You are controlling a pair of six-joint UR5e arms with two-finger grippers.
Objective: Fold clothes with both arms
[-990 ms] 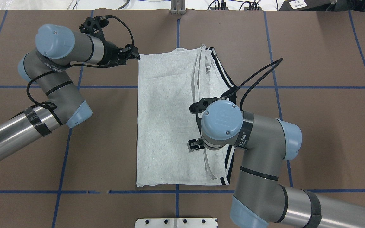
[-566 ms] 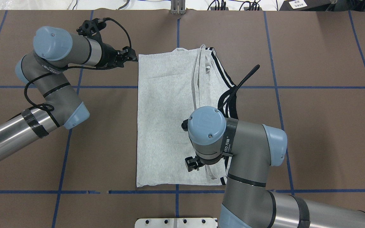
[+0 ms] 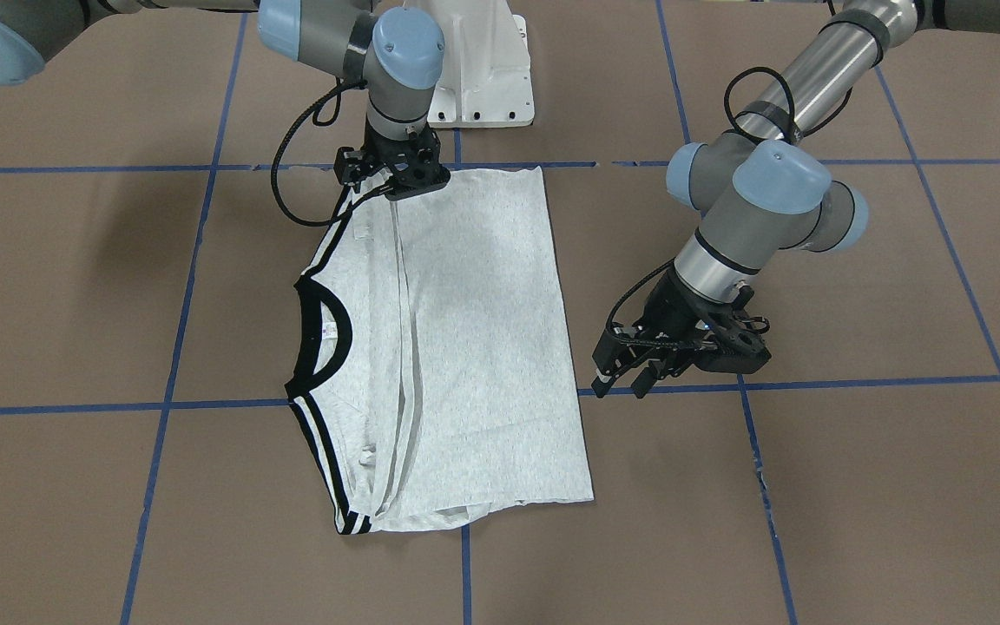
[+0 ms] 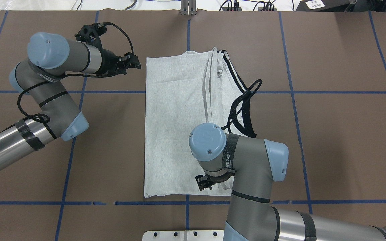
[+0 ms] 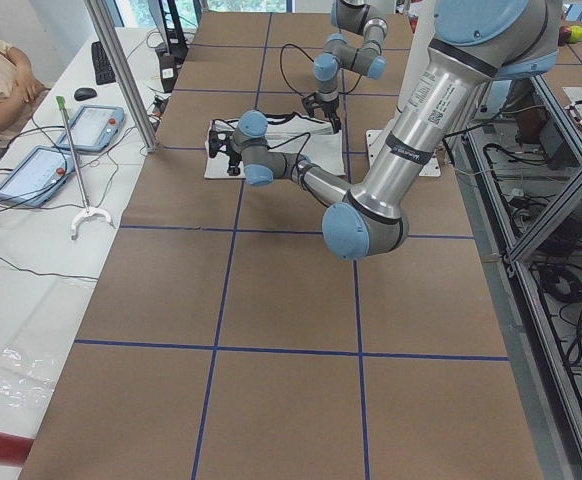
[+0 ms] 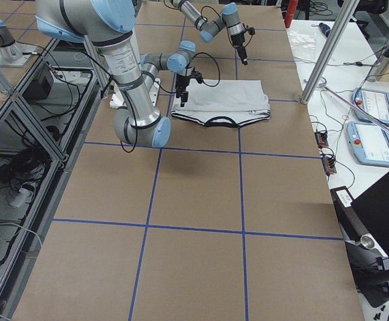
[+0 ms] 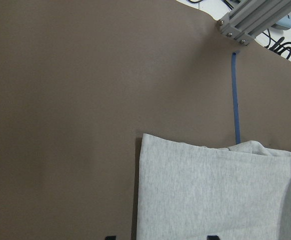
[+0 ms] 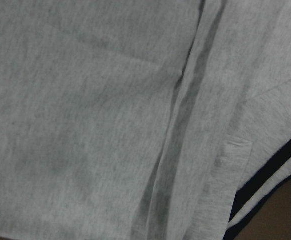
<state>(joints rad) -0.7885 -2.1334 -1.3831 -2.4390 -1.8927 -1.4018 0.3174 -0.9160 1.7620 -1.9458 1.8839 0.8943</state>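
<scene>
Cloth work stands between folds, as I judge it. The T-shirt (image 4: 176, 127) lies flat on the bench (image 4: 330, 134) as a long grey rectangle running away from the robot. A plain grey panel is doubled over most of it, and the black collar (image 3: 345, 334) and the shoulder stripes (image 3: 324, 469) show along the robot's right-hand edge. No print is visible from above.

The left arm (image 4: 50, 97) hovers just beside the shirt's far left corner, apart from the cloth. Its jaws are spread and hold nothing; its wrist camera looks down on that bare corner with the two fingertips well apart.

The right arm (image 4: 246, 174) is bent low over the edge nearest the robot, close to the line where the doubled panel ends. Its jaws are down at the fabric. Its own camera fills with grey weave and no finger shows, but the jaws are wide open, not clenched on the cloth.

The next move probably calls for the left jaws to drop on their corner and nip all layers. Both arms would then lift and travel together, so that the panel carries over squarely without dragging the layer beneath.
</scene>
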